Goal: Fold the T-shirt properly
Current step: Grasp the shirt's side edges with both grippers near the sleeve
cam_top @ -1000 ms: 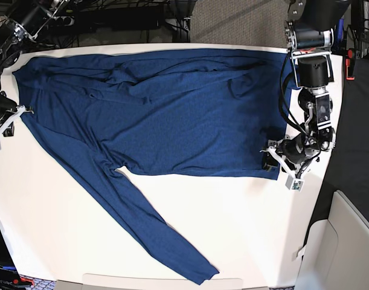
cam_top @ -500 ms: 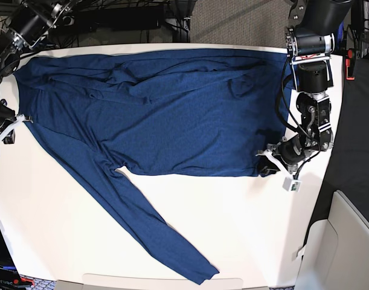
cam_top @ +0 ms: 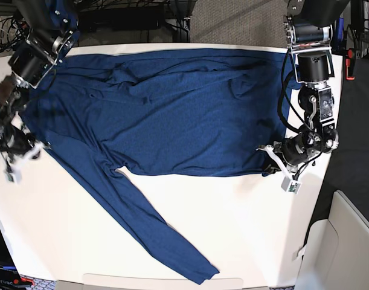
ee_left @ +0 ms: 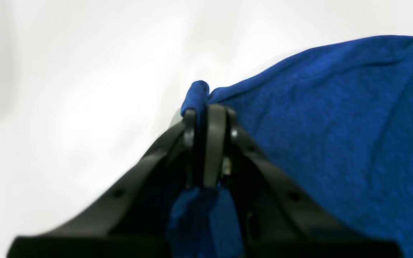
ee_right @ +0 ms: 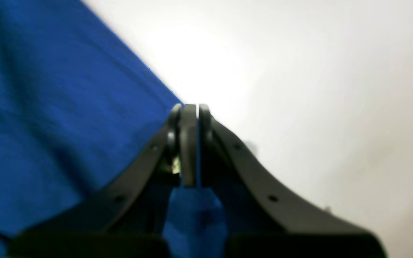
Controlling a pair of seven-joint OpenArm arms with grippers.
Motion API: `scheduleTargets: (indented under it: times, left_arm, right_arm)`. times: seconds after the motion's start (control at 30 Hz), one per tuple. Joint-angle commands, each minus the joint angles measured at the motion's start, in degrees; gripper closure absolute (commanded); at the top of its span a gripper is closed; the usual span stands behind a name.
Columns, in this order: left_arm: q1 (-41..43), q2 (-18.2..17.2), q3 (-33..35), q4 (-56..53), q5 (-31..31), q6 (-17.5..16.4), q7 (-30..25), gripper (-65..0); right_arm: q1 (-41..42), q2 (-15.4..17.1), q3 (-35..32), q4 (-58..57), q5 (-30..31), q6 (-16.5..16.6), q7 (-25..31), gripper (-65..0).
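The T-shirt (cam_top: pixel 172 115) lies spread flat across the white table (cam_top: pixel 244 229), dark blue, with one long sleeve (cam_top: pixel 148 229) running down toward the front edge. My left gripper (cam_top: pixel 272 164) sits at the shirt's lower right hem corner. In the left wrist view it (ee_left: pixel 204 114) is shut on a fold of the T-shirt (ee_left: pixel 335 125), with a nub of cloth poking out above the tips. My right gripper (cam_top: pixel 22 158) is at the shirt's left edge. The right wrist view shows it (ee_right: pixel 192 107) shut, and empty, above the T-shirt's edge.
A pale grey box (cam_top: pixel 347 241) stands off the table's right front corner. Cables and dark stands (cam_top: pixel 130 15) crowd the back edge. Bare tabletop lies in front of the shirt, right of the sleeve.
My left gripper has shut on the hem corner. My right arm has swung from the table's left edge in and down to the shirt's left side.
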State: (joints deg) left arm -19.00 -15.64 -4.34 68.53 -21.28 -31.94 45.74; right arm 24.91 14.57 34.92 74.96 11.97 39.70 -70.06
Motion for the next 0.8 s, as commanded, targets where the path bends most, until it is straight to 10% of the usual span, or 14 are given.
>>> scheduleTargets:
  times: [0.0, 0.23, 0.5, 0.6, 0.77]
  left_arm:
    - [-0.6, -0.5, -0.2, 2.6, -0.7, -0.3, -0.2, -2.4]
    - [1.8, -0.4, -0.2, 7.2, -0.7, -0.3, 0.4, -2.4]
    - [2.6, -0.5, -0.3, 7.2, -0.7, -0.2, 0.3, -2.4]
    - [2.6, -0.6, -0.3, 7.2, -0.7, -0.2, 0.2, -2.4]
    - [2.6, -0.6, -0.3, 7.2, -0.7, -0.2, 0.2, -2.4]
  right_arm:
    - [2.4, 0.9, -1.6, -0.2, 0.8, 0.3, 2.2, -0.7]
    - [9.3, 1.1, -14.1, -10.6, 0.6, -0.5, 9.9, -0.7]
    - [13.9, 1.2, -23.5, -17.2, 0.6, -26.6, 20.7, -0.5]
    - [15.8, 1.9, -25.9, -19.3, -1.0, -25.7, 21.1, -2.4]
    - [16.1, 1.9, -28.4, -20.5, -4.1, -25.2, 21.2, -23.2]
